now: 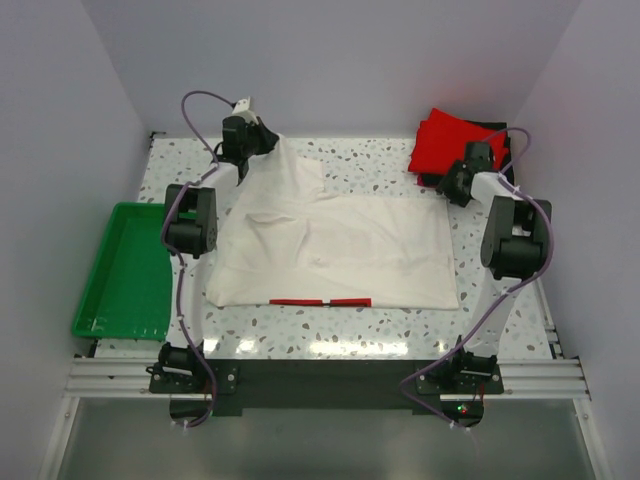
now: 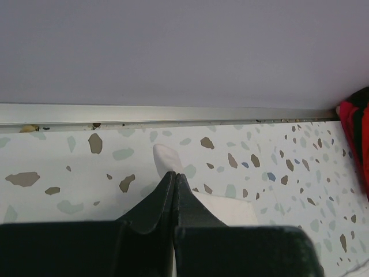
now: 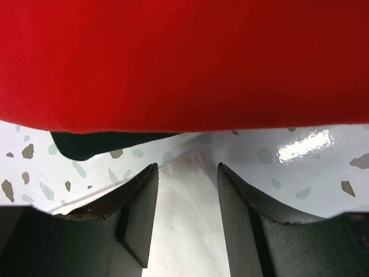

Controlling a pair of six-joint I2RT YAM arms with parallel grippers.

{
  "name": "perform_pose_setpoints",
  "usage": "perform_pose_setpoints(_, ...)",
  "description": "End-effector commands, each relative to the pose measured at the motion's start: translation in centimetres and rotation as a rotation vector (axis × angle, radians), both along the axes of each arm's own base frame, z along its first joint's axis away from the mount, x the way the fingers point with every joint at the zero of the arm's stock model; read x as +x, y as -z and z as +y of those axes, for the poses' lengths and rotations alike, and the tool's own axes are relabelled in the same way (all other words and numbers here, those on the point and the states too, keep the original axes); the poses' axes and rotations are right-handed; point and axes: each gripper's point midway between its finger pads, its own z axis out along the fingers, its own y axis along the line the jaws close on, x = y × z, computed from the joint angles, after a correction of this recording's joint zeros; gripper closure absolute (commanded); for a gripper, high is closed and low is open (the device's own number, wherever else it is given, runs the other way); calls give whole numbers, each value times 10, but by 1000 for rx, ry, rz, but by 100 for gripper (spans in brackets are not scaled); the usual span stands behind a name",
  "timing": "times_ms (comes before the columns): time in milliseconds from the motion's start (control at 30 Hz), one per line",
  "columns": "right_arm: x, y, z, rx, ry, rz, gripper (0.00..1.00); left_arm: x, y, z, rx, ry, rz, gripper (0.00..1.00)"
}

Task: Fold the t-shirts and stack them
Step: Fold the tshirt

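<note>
I've got the white shirt (image 1: 340, 240) pinched for a fold, I'd say.
Left fingers (image 2: 174, 176) clamp its far-left corner, raised off the surface (image 1: 330, 335); right fingers (image 1: 452, 183) stand open over the far-right corner, beside the red shirt (image 1: 450, 140).

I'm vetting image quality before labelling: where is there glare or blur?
Top external: soft reflections streak the table at its near edge. Right wrist: a bright glare patch on the table, the red t-shirt close and soft-focused. Left wrist: no glare, speckles sharp, dark fingers lack detail.
</note>
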Motion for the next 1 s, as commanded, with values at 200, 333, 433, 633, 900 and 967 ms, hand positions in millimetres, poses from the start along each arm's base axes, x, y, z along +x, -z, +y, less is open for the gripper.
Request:
perform_pose_setpoints(200, 6, 0, -2, -3, -18, 1, 57, 6, -67, 1, -39, 13, -144, 100)
perform_pose_setpoints(333, 7, 5, -1, -1, -19, 9, 64, 6, -68, 0, -39, 17, -149, 100)
perform_pose_setpoints(433, 8, 7, -1, 1, -24, 16, 71, 7, -69, 1, -42, 23, -153, 100)
perform_pose_setpoints(633, 12, 3, -2, -6, -27, 20, 92, 14, -73, 3, -54, 13, -162, 100)
perform_pose_setpoints(900, 20, -15, -4, -10, -27, -35, 100, 27, -92, 13, -65, -8, -195, 100)
perform_pose_setpoints(967, 23, -22, -6, -11, -21, -59, 100, 31, -102, 16, -68, -10, -214, 100)
